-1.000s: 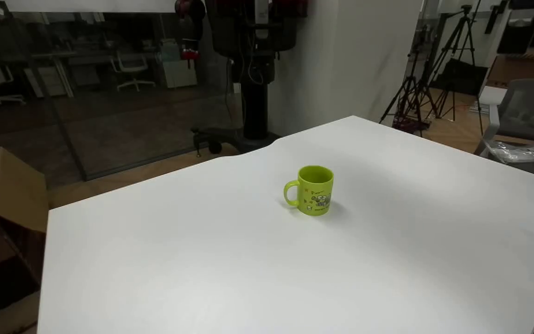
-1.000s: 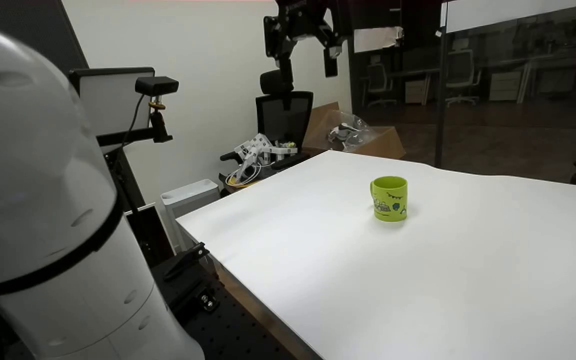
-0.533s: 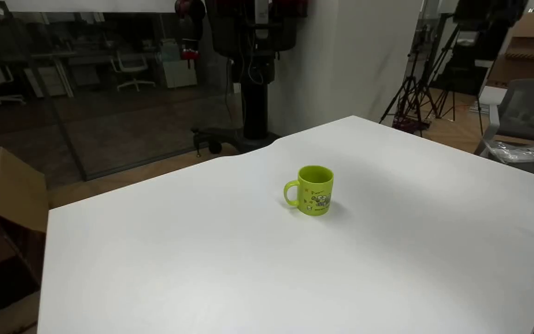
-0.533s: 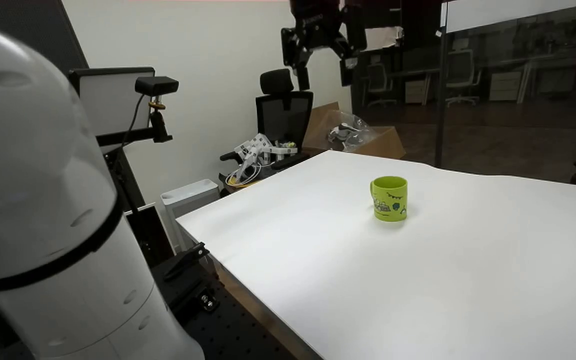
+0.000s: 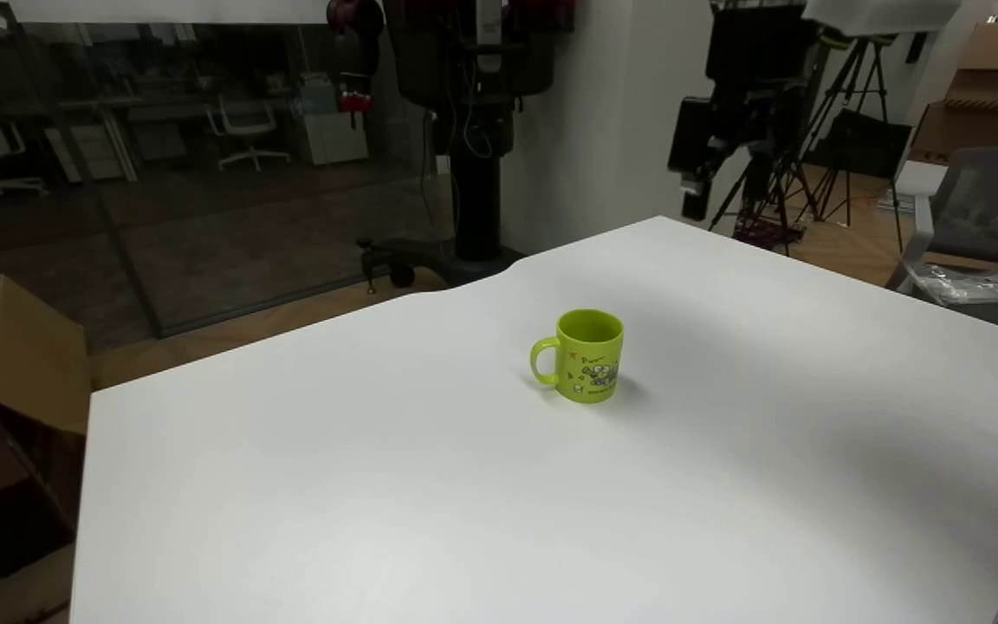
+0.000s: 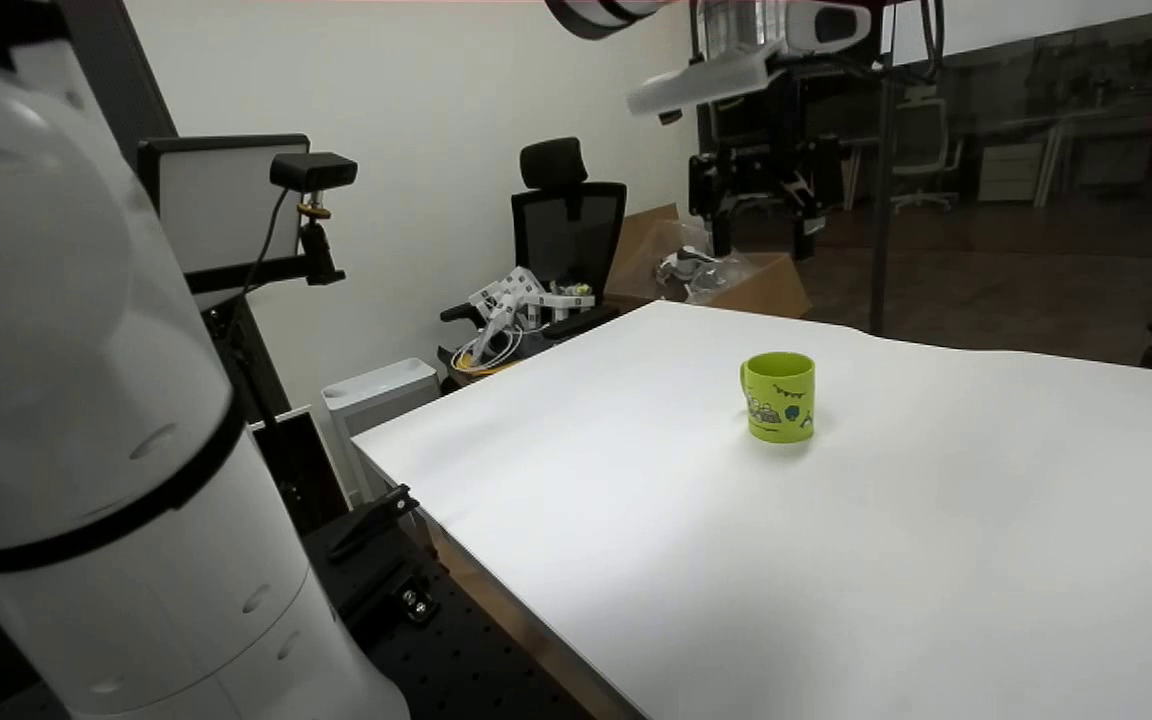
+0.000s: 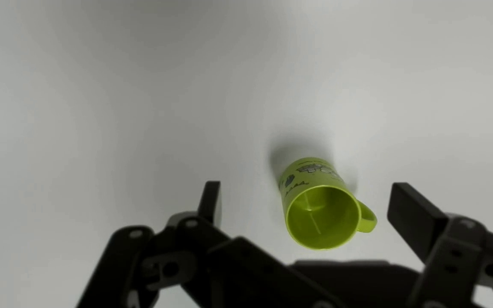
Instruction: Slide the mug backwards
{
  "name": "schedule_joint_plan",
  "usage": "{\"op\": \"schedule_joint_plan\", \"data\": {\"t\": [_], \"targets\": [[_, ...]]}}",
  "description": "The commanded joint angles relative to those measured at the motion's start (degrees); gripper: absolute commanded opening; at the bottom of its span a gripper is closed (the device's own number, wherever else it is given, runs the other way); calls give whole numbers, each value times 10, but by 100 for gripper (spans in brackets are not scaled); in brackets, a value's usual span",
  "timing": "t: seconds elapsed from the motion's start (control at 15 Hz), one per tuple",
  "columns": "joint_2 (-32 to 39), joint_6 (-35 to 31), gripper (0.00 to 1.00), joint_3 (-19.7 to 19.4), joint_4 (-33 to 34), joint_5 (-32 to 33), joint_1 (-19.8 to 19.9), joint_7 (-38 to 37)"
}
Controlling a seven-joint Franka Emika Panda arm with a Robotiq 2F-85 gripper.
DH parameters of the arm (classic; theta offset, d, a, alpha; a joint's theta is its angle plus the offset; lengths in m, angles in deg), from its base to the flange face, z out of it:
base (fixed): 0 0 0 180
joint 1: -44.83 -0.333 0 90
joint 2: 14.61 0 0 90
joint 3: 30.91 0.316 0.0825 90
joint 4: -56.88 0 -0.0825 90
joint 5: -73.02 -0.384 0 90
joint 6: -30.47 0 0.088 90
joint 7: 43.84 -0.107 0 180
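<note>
My wide-spread gripper has the mug well below, six o'clock in an exterior view. A box sits at the mug's eleven.

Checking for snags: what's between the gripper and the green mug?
Only air: the cardboard box seen between the gripper and green mug in an exterior view stands beyond the table; the wrist view shows no obstacle.

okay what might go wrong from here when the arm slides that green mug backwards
The mug stands upright, so a high push might tip it. In the wrist view its handle points toward one jaw of the open gripper, which could snag it if lowered. In an exterior view the far edge of the table lies behind the mug; overshooting that way could drop it.
</note>
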Motion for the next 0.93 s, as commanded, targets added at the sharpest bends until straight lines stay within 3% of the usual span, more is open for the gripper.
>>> {"op": "schedule_joint_plan", "data": {"t": [0.0,0.33,0.87], "targets": [[25,-2,100,-6,17,0,-7,-2],[59,-13,100,-4,42,5,-12,-11],[219,-45,100,-16,140,40,-19,-27]]}}
